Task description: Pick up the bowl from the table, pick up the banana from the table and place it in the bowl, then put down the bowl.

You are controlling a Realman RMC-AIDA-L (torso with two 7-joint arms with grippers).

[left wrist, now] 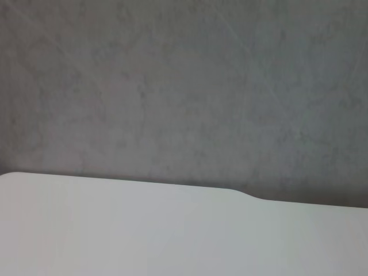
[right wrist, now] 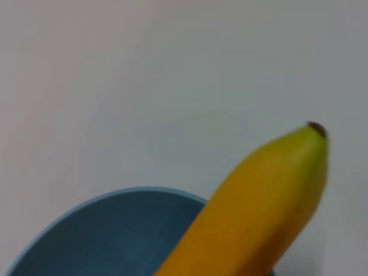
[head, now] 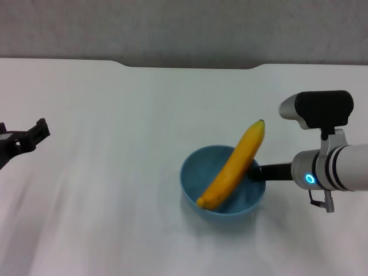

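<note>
The light-blue bowl [head: 199, 173] is right of centre on the white table [head: 103, 190]. The yellow banana [head: 236, 165] lies slanted in it, its lower end at the near rim and its dark tip sticking out over the far right rim. My right gripper [head: 256, 171] comes in from the right and is shut on the bowl's right rim; its fingertips are hidden behind the banana. The right wrist view shows the banana [right wrist: 261, 207] close up over the bowl [right wrist: 115, 236]. My left gripper [head: 23, 137] hangs open and holds nothing at the far left edge, well away from the bowl.
The table's far edge with its shallow notch [head: 190, 65] runs in front of a grey wall. The left wrist view shows only that table edge [left wrist: 247, 195] and the wall.
</note>
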